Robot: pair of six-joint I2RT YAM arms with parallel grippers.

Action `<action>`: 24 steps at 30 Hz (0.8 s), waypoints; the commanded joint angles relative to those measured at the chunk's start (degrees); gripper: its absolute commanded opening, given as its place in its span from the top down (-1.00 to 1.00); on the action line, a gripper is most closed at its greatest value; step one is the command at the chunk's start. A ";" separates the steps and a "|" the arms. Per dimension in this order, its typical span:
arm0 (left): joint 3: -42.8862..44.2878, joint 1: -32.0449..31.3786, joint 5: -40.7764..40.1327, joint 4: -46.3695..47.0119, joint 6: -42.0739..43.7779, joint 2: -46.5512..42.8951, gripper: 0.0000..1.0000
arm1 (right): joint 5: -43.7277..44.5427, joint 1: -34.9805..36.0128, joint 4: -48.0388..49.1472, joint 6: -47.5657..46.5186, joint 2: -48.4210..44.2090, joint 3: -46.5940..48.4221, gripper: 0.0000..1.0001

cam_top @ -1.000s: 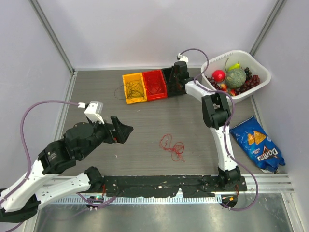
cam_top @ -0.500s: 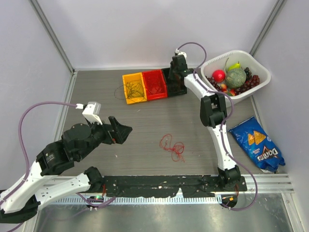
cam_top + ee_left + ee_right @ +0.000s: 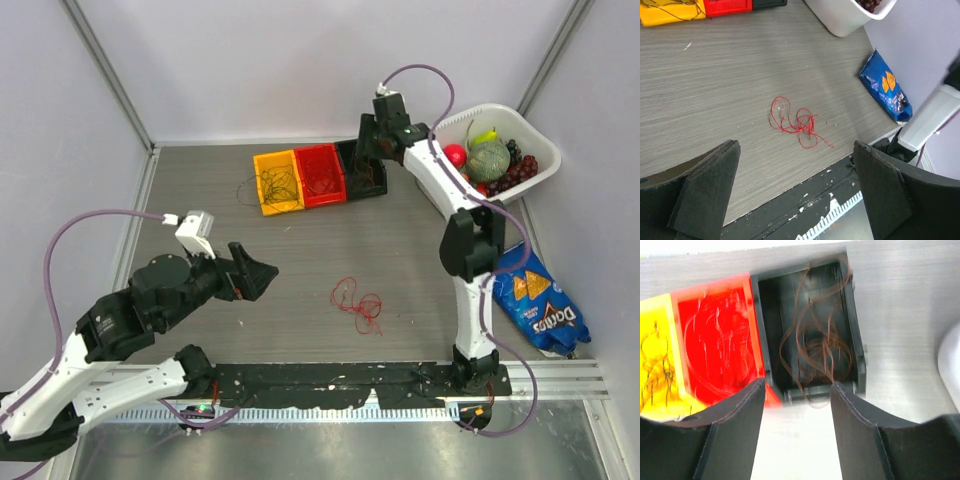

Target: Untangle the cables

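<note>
- Cables lie in several places: a red tangle (image 3: 797, 122) on the bare table (image 3: 715, 85), a brown one (image 3: 815, 347) in the black bin (image 3: 855, 345), and dark wire (image 3: 277, 184) in the yellow bin (image 3: 268, 205).
- The red tangle is stretched out slantwise. Seen from the left wrist, its long axis runs from a round loop on the far left to a loose tail pointing near and right.
- The left gripper (image 3: 796, 150) hangs above the table with its jaws spread wide and nothing between them. The red tangle sits ahead of the gap, about midway between the two fingers (image 3: 705, 195) and not touching either.
- The brown cable forms long narrow loops that run along the length of the black bin, away from the right gripper (image 3: 797, 387). One loop sags over the near wall of the bin.
- The right gripper's jaws stand apart and hold nothing. The brown loops lie below and just ahead of the gap, with one reaching the tip of the right finger.
- The red bin (image 3: 715, 330) lies ahead of the right gripper's left finger and shows faint red wire inside. The yellow bin is further left.
</note>
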 commanded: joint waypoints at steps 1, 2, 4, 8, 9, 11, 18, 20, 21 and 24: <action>-1.59 0.04 4.69 2.14 -0.82 4.38 -0.99 | -5.38 0.67 3.92 1.35 -19.01 -19.82 -0.19; -3.08 0.04 6.27 4.06 -1.26 5.96 -0.99 | -8.88 0.76 6.13 3.28 -21.41 -29.18 -0.18; -6.33 0.04 10.39 9.50 -2.40 9.39 -0.99 | -13.83 2.07 10.09 5.04 -28.45 -41.14 -0.13; -11.35 0.13 15.24 21.63 -3.99 17.82 -0.79 | -9.62 9.18 13.18 6.89 -44.51 -60.68 -0.11; -12.05 0.13 15.86 23.40 -3.99 20.63 -0.74 | -9.44 10.85 13.09 7.86 -46.73 -62.82 -0.11; -12.24 0.13 16.04 26.04 -3.56 26.25 -0.68 | -9.18 11.65 11.25 9.52 -52.27 -68.28 -0.10; -9.96 0.04 16.92 33.79 -4.60 47.96 -0.47 | -16.45 11.74 9.66 16.74 -68.44 -84.89 -0.09; -7.85 0.04 16.83 33.79 -5.92 53.15 -0.36 | -19.27 11.83 11.67 18.50 -71.17 -88.32 -0.06; -7.41 0.04 16.92 34.31 -6.71 54.74 -0.29 | -20.07 11.83 12.29 19.28 -71.71 -90.07 -0.03; -7.22 -0.04 16.39 36.16 -9.34 57.83 -0.10 | -22.97 11.83 15.02 19.91 -73.46 -92.81 0.02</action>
